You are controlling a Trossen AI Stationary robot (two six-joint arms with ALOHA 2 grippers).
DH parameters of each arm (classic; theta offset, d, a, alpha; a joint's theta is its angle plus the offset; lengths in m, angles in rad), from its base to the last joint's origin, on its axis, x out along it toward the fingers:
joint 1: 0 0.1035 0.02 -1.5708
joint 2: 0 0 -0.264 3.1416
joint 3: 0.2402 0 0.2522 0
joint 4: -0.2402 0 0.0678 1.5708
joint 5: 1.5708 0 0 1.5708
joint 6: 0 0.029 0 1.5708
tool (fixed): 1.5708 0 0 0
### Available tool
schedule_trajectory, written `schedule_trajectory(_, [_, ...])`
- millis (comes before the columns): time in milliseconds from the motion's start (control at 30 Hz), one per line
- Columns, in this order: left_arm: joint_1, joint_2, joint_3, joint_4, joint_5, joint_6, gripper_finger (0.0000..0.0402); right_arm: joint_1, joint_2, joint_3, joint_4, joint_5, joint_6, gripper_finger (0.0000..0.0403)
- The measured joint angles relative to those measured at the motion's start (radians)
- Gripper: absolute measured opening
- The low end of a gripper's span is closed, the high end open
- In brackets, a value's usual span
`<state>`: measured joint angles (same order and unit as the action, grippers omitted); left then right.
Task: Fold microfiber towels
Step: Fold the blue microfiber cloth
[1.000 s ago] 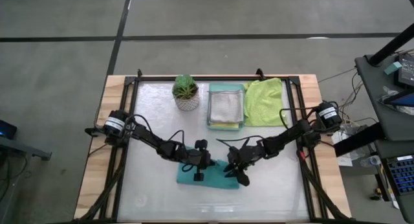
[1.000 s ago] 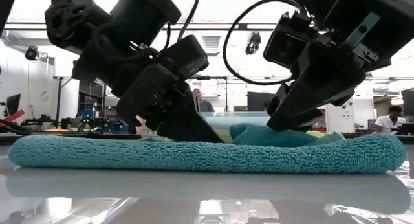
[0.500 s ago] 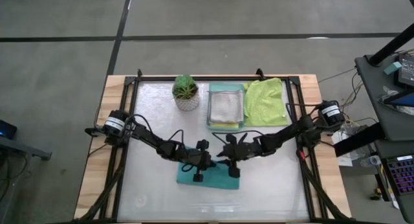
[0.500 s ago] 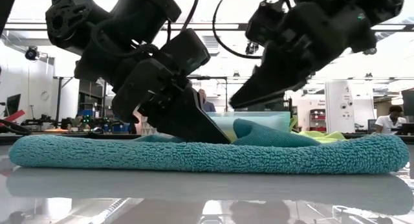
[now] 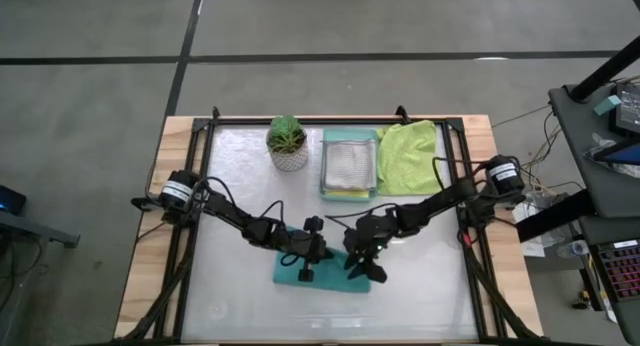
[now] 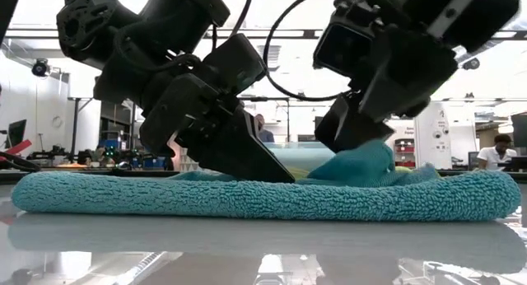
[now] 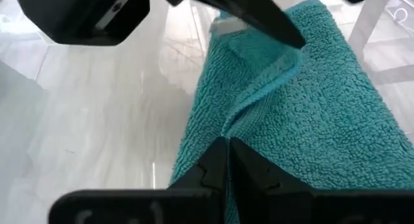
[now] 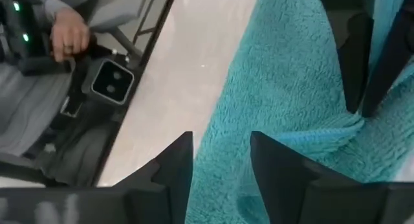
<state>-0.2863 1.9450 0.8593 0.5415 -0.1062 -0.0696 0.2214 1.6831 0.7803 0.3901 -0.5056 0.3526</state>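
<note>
Folded teal towel (image 5: 322, 271) lying on the table (image 5: 420, 286) near its front edge. Left gripper (image 7: 228, 149), fingers pressed together, rests its tips on the towel's upper layer; right gripper (image 8: 221, 160), fingers parted, hovers over a raised fold beside it

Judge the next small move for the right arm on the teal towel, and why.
Probably close the right gripper on the raised fold of the teal towel: its fingers stand open astride the towel edge, while the left gripper, fingers shut, pins the towel.
</note>
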Motion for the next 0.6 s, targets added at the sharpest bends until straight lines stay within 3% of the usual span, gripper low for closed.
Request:
schedule_trajectory(167, [0.0, 0.0, 0.0, 0.0, -0.002, -0.001, 0.0001, 0.02, -0.02, 0.0, -0.007, 0.033, 0.002, 0.0134])
schedule_trajectory(333, [0.0, 0.0, 0.0, 0.001, -0.003, -0.001, 0.0001, -0.001, -0.04, 0.0, -0.058, 0.187, -0.055, 0.0134])
schedule_trajectory(600, [0.0, 0.0, 0.0, 0.001, -0.003, -0.001, 0.0001, -0.011, -0.062, 0.0, -0.182, 0.195, -0.016, 0.015])
